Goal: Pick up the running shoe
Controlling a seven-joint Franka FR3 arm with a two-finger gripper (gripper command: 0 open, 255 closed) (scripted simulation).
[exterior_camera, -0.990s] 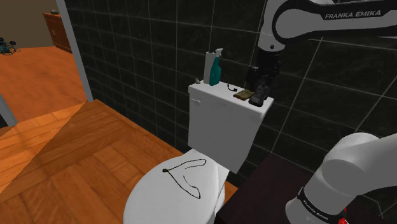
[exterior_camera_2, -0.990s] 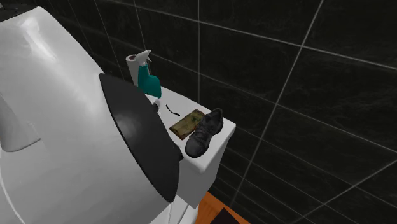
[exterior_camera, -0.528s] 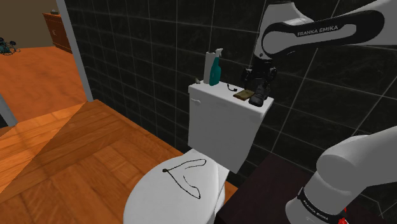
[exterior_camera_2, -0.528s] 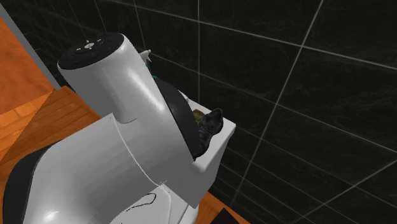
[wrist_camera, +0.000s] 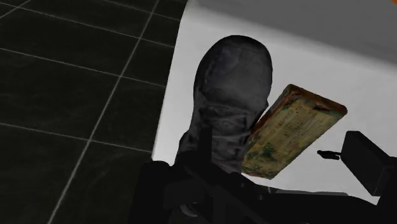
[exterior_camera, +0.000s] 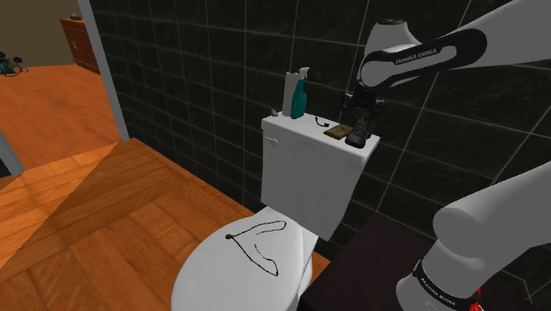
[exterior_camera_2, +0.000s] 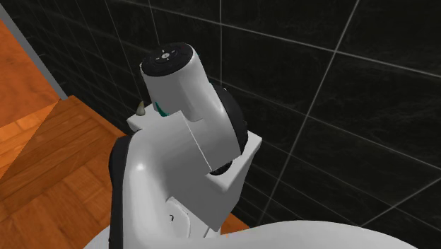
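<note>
The running shoe (exterior_camera: pixel 357 134) is dark grey and stands on the white toilet tank's lid (exterior_camera: pixel 300 130), at its end by the shoulder view's right. My black gripper (exterior_camera: pixel 358 122) hangs straight down over it. In the wrist view the shoe (wrist_camera: pixel 232 89) stretches away from the gripper (wrist_camera: pixel 254 159), whose fingers stand wide apart. One finger (wrist_camera: pixel 366 159) is beyond the brown box (wrist_camera: pixel 296 127) that lies against the shoe; neither finger presses the shoe. In the second exterior view the white arm (exterior_camera_2: pixel 191 120) covers the shoe.
A teal spray bottle (exterior_camera: pixel 298 95) and a white roll (exterior_camera: pixel 289 89) stand at the tank's other end. Black tiled wall (exterior_camera: pixel 221 79) rises right behind the tank. The toilet lid (exterior_camera: pixel 243 265) lies below, and the wooden floor (exterior_camera: pixel 88 203) spreads toward the shoulder view's left.
The forearm has swung lower and across, now blocking the shoe in the second exterior view. The hand has settled slightly closer over the shoe. The shoe and box have not moved.
</note>
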